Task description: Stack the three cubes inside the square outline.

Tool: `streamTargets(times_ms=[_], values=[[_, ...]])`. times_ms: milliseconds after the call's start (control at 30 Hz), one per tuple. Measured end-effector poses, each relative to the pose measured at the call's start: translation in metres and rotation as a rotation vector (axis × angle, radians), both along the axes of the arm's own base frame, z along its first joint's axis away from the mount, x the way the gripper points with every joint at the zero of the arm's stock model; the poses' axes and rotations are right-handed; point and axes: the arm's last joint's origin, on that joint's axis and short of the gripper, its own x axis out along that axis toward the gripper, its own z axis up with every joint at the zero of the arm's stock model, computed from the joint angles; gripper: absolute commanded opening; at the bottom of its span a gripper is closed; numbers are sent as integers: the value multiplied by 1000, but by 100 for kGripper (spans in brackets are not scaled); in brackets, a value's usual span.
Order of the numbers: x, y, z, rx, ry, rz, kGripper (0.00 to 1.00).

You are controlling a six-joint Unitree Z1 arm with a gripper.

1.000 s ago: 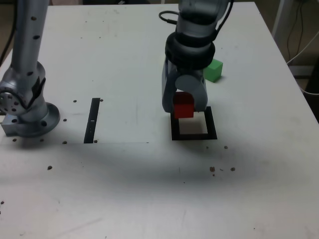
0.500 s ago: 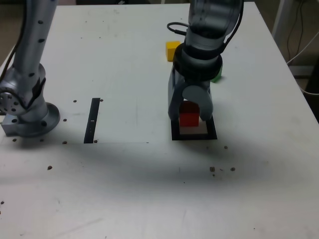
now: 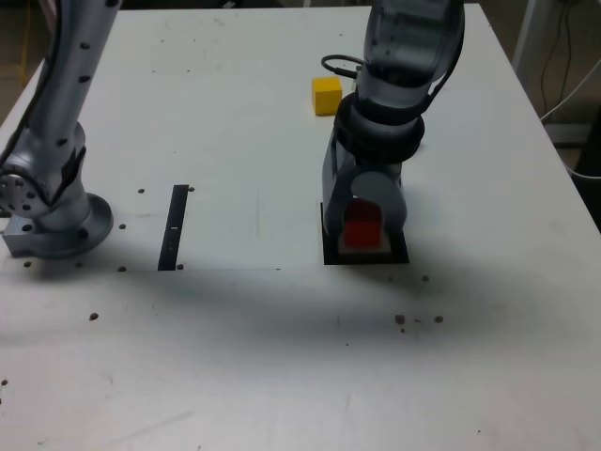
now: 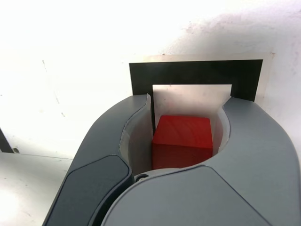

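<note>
1. Gripper jaws clamped on the red cube, which sits between them.
2. Cube is low over the square outline, its pale centre directly beneath the jaws, likely as stack base.
3. Yellow cube well behind jaws, untouched.

The gripper is clamping the red cube between its grey jaws, directly over the pale centre of the black square outline.
</note>
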Motion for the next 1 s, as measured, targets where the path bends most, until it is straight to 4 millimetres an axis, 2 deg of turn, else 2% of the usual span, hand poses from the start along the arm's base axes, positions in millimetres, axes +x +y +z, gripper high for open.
streamTargets(times_ms=[200, 267, 733, 1000], values=[[1, 3, -2, -8, -1, -17, 87], [1, 4, -3, -12, -2, -23, 94], [-3, 4, -5, -11, 2, -26, 98], [-26, 11, 34, 47, 10, -32, 98]])
